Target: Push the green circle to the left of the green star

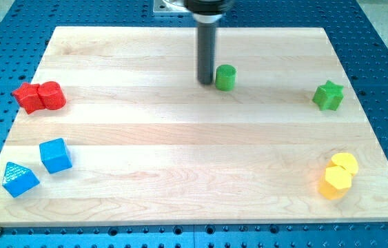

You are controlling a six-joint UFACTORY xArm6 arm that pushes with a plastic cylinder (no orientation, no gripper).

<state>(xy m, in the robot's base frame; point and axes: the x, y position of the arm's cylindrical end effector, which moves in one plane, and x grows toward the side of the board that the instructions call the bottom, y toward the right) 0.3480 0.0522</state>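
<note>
Task is partly done at best. The green circle (225, 77) sits in the upper middle of the tabletop (180, 138), at about 12 o'clock from the board's centre. The green star (328, 96) is well apart from it, out at roughly 2 o'clock near the view's right edge. So the circle is already on the star's left side in a loose sense, but far off and a bit higher in the view; it is not next to the star. My judgement: the circle needs a long push toward 3 o'clock, slightly down, to end just beside the star's left.

My tip (207, 83) stands just beside the circle at its 9 o'clock, touching or nearly so; I cannot tell which. That is the correct side for a rightward push. No jaws on this rig, just the dark rod, so no open or closed state to report.

Count:
- green blocks: 2 (one circle, one star)
- red blocks (39, 97): 2, touching, at 9 o'clock by the view's left edge; shapes unclear
- blue blocks: 2, a blue cube (56, 155) and a blue triangle (20, 179), at 8 o'clock, near each other
- yellow blocks (338, 175): 2, touching, at 4 o'clock; the lower one looks hexagonal, the upper rounded

Total 8 blocks. The path between circle and star has no blocks in it.
</note>
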